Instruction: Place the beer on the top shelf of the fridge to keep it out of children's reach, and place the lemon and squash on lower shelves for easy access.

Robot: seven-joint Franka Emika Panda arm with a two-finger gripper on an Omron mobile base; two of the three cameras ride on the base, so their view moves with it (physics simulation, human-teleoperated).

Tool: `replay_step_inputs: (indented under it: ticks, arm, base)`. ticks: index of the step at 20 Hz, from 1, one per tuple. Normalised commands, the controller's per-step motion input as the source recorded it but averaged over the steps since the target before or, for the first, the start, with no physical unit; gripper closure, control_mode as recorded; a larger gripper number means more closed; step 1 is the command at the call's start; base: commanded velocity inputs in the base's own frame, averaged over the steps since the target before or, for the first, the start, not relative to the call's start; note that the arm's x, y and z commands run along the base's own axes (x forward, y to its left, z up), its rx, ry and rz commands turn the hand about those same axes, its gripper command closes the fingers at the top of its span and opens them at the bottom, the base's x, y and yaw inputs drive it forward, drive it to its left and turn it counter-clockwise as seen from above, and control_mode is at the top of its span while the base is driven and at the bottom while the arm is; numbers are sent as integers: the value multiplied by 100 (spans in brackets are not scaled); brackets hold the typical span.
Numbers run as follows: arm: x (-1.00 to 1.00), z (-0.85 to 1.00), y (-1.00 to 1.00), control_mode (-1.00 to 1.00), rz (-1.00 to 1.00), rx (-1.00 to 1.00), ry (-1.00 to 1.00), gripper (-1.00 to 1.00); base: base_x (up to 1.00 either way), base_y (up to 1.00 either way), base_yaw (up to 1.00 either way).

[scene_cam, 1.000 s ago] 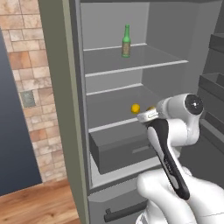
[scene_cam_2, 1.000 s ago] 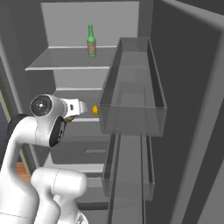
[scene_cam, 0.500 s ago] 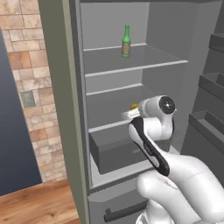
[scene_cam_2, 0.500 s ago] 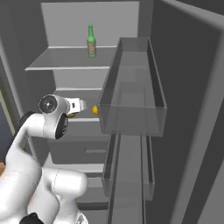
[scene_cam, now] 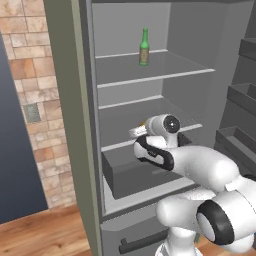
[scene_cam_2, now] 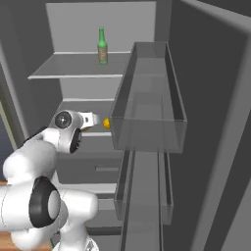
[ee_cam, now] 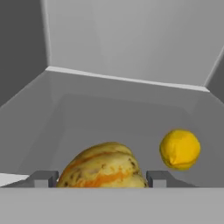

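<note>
The green beer (scene_cam: 144,47) (scene_cam_2: 102,45) stands upright on the top shelf (scene_cam: 172,65) (scene_cam_2: 68,66) of the open fridge (scene_cam: 195,40). My gripper (ee_cam: 100,178) (scene_cam: 138,132) (scene_cam_2: 93,120) reaches into the lower shelf (scene_cam: 120,145) (ee_cam: 109,109), shut on the lumpy orange-yellow squash (ee_cam: 103,168), which sits between the two finger tips. The bright yellow lemon (ee_cam: 180,148) (scene_cam_2: 106,123) rests on that same shelf, a little ahead and to the right of the squash and apart from it.
A dark grey drawer (scene_cam: 130,175) sits just under the shelf. The open door's clear bins (scene_cam_2: 147,112) (scene_cam: 240,95) jut out on the right, close to the arm. A brick wall (scene_cam: 30,75) stands left of the fridge.
The arm has swung left in the left base view, carrying the hand and the squash further onto the lower shelf. The lemon and the beer have stayed put.
</note>
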Motion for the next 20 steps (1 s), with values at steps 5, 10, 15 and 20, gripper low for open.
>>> replay_step_inputs:
  ticks: [5,10,15,20]
  arm:
    - [70,-28,1,-100,0,5,0,100]
    - [70,-20,5,-100,0,4,0,100]
    - [73,-8,24,-100,0,0,0,100]
    - [66,-1,22,-100,0,0,0,-100]
  base:
    - [0,0,0]
    - [0,0,0]
    - [0,0,0]
    - [0,0,0]
